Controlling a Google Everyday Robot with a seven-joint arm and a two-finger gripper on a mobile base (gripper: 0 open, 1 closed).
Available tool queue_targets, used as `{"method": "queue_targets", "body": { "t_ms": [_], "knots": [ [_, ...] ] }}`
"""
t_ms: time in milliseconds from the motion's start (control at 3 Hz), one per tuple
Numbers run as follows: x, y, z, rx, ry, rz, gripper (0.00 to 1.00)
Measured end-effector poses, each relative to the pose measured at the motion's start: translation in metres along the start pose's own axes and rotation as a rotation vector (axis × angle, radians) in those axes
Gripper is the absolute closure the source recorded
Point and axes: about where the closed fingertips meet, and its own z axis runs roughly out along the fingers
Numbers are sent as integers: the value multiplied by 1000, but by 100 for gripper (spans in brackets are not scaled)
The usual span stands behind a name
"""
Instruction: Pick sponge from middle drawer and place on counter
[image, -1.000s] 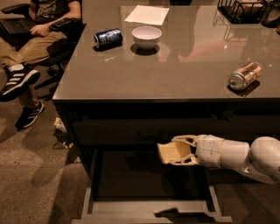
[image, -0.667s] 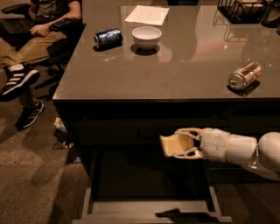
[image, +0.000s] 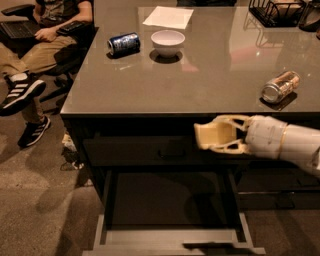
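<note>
My gripper (image: 206, 137) comes in from the right on a white arm, in front of the counter's front edge and well above the open middle drawer (image: 170, 236). It is shut on the sponge (image: 216, 135), a pale-yellow pad held between the fingers (image: 232, 120). The drawer is pulled out low down, with a dark interior and a grey rim. The glossy grey-brown counter (image: 200, 75) lies just behind and above the gripper.
On the counter are a blue can (image: 123, 43) on its side, a white bowl (image: 168, 42), a white paper sheet (image: 168, 16), a copper-coloured can (image: 280, 86) lying at the right and a black wire basket (image: 277, 10). A seated person (image: 35, 55) is at the left.
The gripper has risen with the sponge from just above the drawer opening to the height of the counter's front edge, drifting slightly right.
</note>
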Motion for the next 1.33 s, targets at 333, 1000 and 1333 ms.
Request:
{"method": "queue_targets", "body": {
  "t_ms": [333,1000,1333],
  "knots": [
    [-19,-45,4,29,-24,-66,100],
    [-62,-123,31,49,-93,-150,100],
    [-63,-163,56,52,-106,-135,100]
  ]
}}
